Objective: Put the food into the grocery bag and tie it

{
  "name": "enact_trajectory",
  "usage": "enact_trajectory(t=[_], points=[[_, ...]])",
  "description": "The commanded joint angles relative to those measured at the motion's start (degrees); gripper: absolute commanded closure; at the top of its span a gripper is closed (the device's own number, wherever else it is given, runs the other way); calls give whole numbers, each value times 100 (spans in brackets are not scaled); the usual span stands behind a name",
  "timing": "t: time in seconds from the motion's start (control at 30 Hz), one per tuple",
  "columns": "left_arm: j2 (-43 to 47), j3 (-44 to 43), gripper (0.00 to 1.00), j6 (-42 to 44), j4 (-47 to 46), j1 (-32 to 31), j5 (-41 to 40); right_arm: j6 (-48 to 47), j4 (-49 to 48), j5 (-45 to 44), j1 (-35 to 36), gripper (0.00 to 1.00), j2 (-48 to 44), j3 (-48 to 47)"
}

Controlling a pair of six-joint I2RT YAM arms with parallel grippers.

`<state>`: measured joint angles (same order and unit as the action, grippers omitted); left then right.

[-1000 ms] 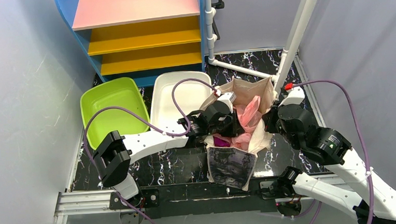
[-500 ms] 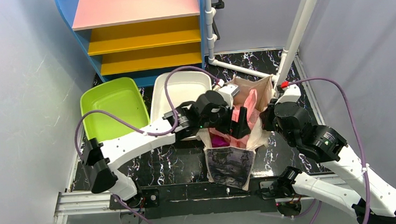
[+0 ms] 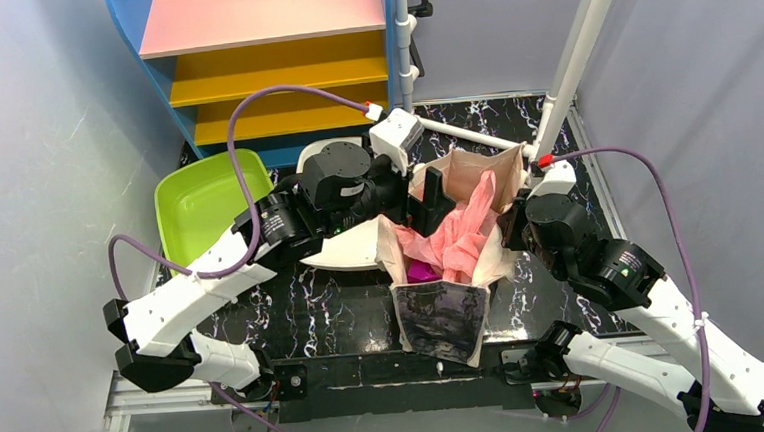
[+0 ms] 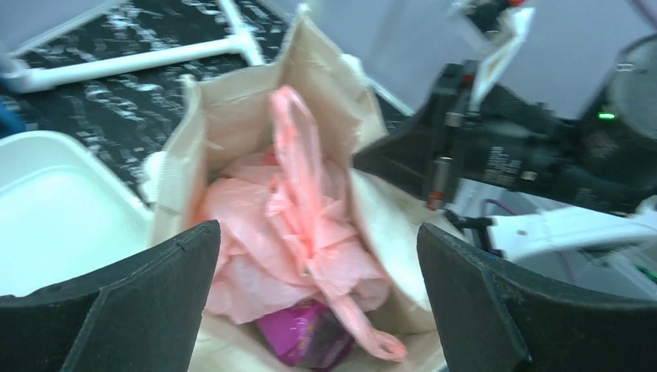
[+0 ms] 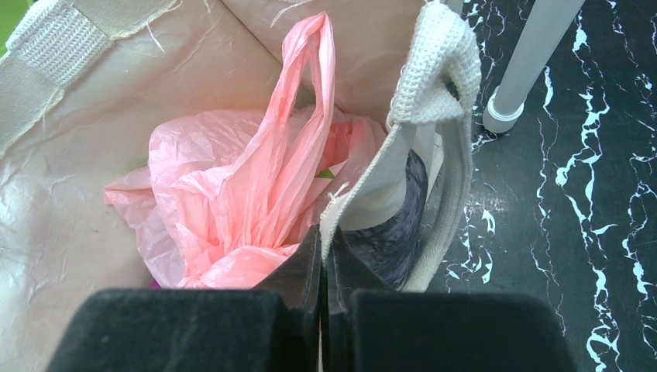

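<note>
Left gripper [image 4: 318, 227]: fingers wide apart, empty, above the canvas tote [image 5: 93, 139].
Right gripper [image 5: 321, 232]: fingers together, pinching the canvas tote's rim.
Grocery bag [image 5: 232, 186]: crumpled inside canvas tote, just beyond both grippers.
Print: dark panel [image 3: 444, 317], unreadable.
Surface: black marbled table [image 3: 334, 309]; grey walls.

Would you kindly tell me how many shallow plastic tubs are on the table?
2: a lime-green plastic tub at the back left of the table, and a white plastic tub just right of it, partly under the left arm. The arms may hide others.
</note>
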<state>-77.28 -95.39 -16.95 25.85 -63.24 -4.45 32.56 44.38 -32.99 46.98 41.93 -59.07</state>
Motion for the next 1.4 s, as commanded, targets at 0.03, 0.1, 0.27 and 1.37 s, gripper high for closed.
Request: enact_trajectory(t=[0.03, 0.1, 0.27, 1.37], points=[[142, -151, 4, 664, 916, 66, -1469, -63, -420, -155, -18, 99, -117, -41], [228, 27, 6, 695, 1003, 149, -1683, -53, -413, -153, -20, 99, -124, -20], [453, 822, 16, 510, 858, 524, -1575, -52, -445, -163, -22, 99, -120, 25], [-693, 1127, 100, -1287, -1461, 1541, 1663, -1090, -1478, -78, -274, 99, 1366, -1480]])
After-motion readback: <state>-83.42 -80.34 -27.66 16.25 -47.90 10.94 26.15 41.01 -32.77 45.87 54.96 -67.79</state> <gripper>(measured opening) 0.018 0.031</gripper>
